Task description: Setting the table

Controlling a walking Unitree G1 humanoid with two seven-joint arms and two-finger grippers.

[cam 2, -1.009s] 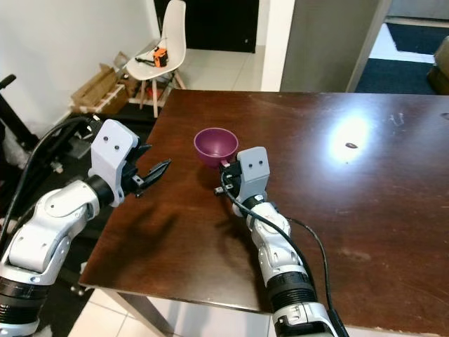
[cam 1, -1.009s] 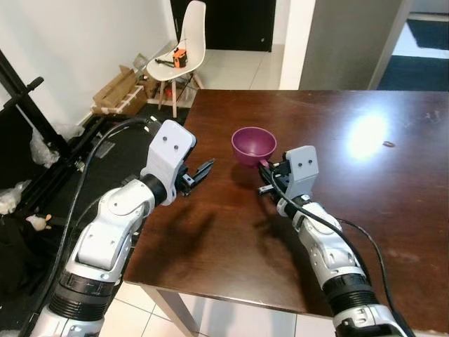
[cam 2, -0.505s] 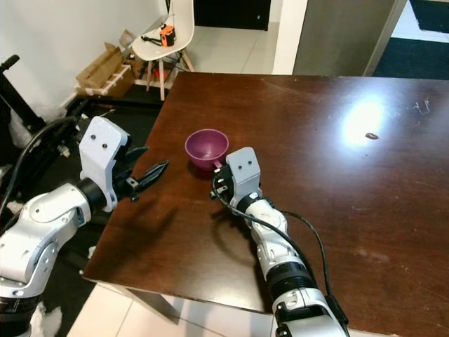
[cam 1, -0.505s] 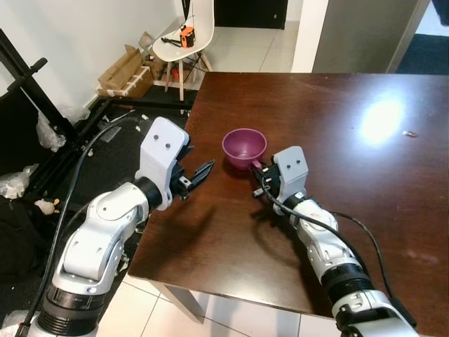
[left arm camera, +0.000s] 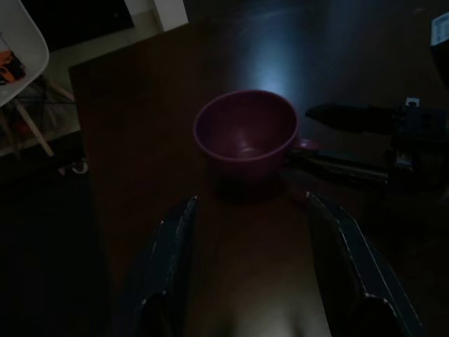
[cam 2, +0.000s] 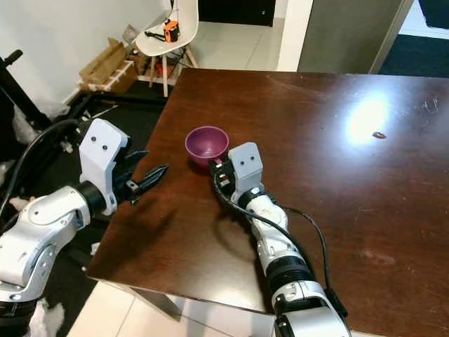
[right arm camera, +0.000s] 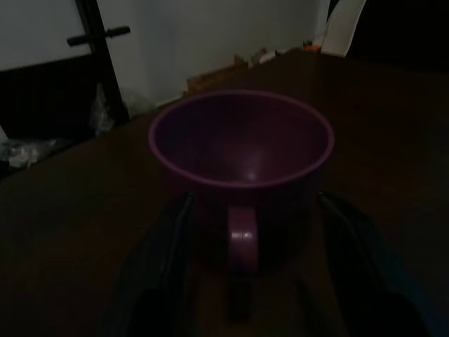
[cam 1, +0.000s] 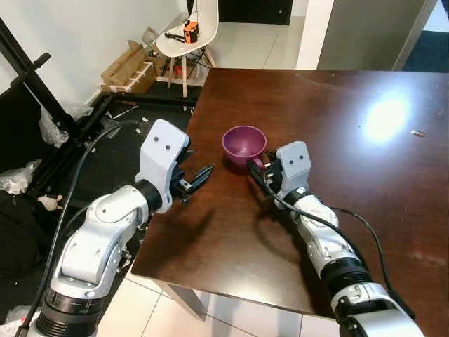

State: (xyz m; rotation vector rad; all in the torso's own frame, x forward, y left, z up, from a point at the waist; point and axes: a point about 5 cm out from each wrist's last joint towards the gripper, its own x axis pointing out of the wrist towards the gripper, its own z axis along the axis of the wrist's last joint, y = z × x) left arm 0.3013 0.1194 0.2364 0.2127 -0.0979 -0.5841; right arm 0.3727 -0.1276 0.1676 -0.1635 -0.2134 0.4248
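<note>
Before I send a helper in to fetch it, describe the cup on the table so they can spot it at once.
On the dark brown wooden table, look near the left edge, toward the white chair. The purple cup stands upright there, its handle facing the right gripper; it is the only coloured thing on the dark top.
</note>
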